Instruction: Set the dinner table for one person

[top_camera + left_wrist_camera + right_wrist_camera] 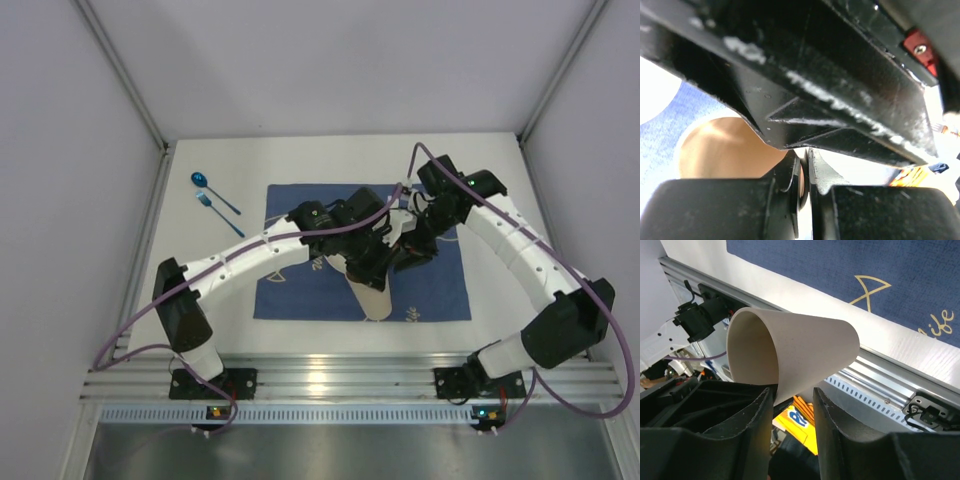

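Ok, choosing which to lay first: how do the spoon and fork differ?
The spoon ends in a round blue bowl; the fork ends in a paler, smaller head. The spoon lies farther back, the fork nearer the front. Both are blue-handled, slanted alike, on the dinner table left of the mat.

**Two arms arch inward, tools nose to nose**

The left arm [250, 252] arches from its base toward the right, elbow bent. The left tool [805, 190] is pinched almost flat on the rim of a paper cup [805, 345]. The right arm [515, 240] bows in from the opposite side. The right tool [792, 392] has its jaws partly apart, straddling the cup's edge; whether it grips is unclear.
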You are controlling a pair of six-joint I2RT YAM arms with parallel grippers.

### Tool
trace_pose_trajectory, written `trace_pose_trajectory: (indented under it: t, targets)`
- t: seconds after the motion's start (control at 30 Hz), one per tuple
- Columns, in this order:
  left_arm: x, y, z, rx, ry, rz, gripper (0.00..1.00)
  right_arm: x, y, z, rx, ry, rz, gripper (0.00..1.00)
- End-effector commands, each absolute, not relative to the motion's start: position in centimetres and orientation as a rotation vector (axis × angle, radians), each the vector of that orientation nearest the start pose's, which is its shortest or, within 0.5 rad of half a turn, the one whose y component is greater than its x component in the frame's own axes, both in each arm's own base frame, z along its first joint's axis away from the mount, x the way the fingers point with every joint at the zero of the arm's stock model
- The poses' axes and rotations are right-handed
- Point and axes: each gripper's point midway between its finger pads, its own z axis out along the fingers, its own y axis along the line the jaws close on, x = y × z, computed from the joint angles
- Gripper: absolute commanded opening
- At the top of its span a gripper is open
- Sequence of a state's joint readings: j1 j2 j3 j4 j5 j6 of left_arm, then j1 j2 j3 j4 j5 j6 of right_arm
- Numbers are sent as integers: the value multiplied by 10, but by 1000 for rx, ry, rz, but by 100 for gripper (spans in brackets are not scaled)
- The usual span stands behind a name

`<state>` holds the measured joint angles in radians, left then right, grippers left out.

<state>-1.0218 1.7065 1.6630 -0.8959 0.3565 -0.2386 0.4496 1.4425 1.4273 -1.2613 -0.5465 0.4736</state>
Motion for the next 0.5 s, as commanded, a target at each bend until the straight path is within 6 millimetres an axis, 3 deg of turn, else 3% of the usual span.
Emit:
trace_pose_trajectory:
  t: [0.0,0.03,0.2,0.33,0.47]
  targets:
    - [142,-435,247,1266,2191,-1079,0,180,213,187,-306,3013,778,34]
    - [141,-438,252,1253,2178,-1104,0,180,214,184,-293,3019,783,32]
    - [142,-458,286,1127,2100,-1250,0,184,224,176,-260,2997,850,0]
    - [150,-467,307,1023,2054,-1293,2,185,227,174,-247,2986,870,0]
    - [159,-468,314,961,2054,-1271,20,185,226,173,-252,2982,862,0]
